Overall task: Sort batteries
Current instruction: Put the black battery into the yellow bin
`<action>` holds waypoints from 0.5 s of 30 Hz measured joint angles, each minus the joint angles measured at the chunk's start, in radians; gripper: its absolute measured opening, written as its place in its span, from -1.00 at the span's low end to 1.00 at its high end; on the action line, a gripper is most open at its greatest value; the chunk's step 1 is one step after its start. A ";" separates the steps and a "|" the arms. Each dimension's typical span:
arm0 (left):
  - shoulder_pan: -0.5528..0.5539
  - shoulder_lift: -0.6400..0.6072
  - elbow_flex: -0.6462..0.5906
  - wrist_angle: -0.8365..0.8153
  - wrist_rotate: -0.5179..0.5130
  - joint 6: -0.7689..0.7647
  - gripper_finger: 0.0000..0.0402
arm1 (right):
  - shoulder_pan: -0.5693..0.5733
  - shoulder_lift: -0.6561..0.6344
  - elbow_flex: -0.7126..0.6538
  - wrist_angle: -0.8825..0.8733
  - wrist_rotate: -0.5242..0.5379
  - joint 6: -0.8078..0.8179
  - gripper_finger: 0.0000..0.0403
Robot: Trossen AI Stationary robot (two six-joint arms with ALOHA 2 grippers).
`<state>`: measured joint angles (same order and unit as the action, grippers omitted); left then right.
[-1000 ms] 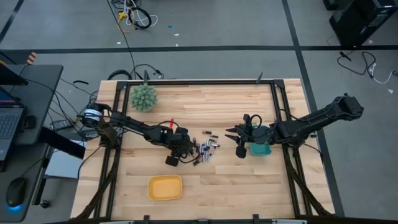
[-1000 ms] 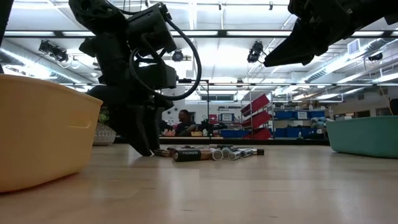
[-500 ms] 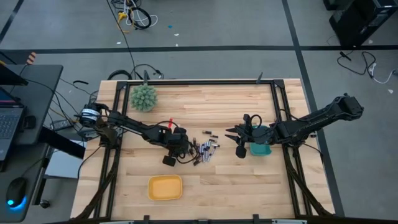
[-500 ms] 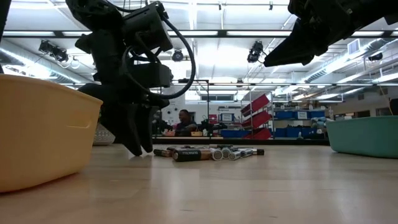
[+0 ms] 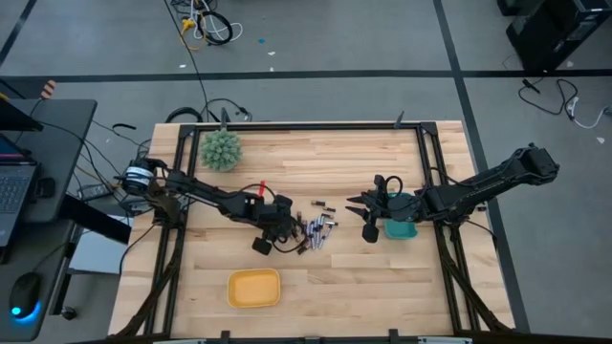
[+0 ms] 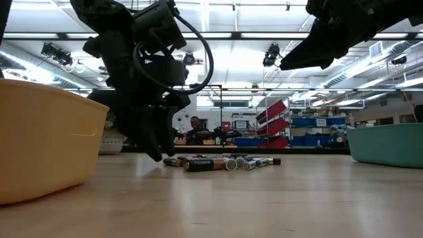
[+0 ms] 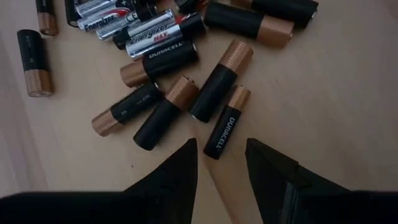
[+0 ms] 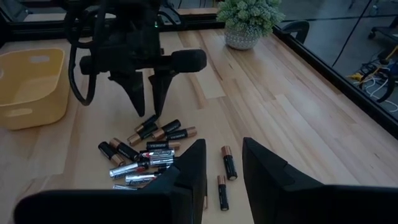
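The batteries (image 5: 314, 230) lie loose in a small pile at the table's middle, black-and-copper cells mixed with silvery ones (image 7: 155, 31). My left gripper (image 7: 221, 158) stands open at the pile's left end, slanting steeply down, its fingertips close over the wood (image 6: 156, 153). One black-and-copper battery (image 7: 225, 129) lies just ahead of the gap between its fingers, untouched. My right gripper (image 5: 369, 225) hangs open and higher up, to the right of the pile (image 8: 147, 155), holding nothing.
A yellow tray (image 5: 253, 288) sits near the front edge, left of centre. A teal tray (image 5: 402, 230) sits under my right arm. A spiky green plant (image 5: 221, 149) stands at the far left corner. Two stray batteries (image 8: 225, 173) lie behind the pile.
My left gripper has rolled about the line it points along, its fingertips rising a little at the pile's left end. Its gap has stayed the same. The batteries have not moved.
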<state>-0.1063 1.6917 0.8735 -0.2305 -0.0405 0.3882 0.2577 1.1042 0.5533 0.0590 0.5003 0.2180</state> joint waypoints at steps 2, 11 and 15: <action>0.008 0.006 0.001 0.006 0.013 0.001 -0.32 | 0.000 0.000 0.000 0.000 0.000 0.000 -0.55; 0.025 0.031 0.003 0.029 0.046 0.004 -0.32 | 0.000 0.000 0.000 -0.001 0.000 0.009 -0.55; 0.028 0.031 0.003 0.026 0.049 0.004 -0.33 | 0.000 0.000 0.000 -0.004 0.000 0.009 -0.55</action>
<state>-0.0784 1.7229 0.8764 -0.2043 0.0082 0.3923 0.2577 1.1042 0.5533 0.0555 0.5007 0.2272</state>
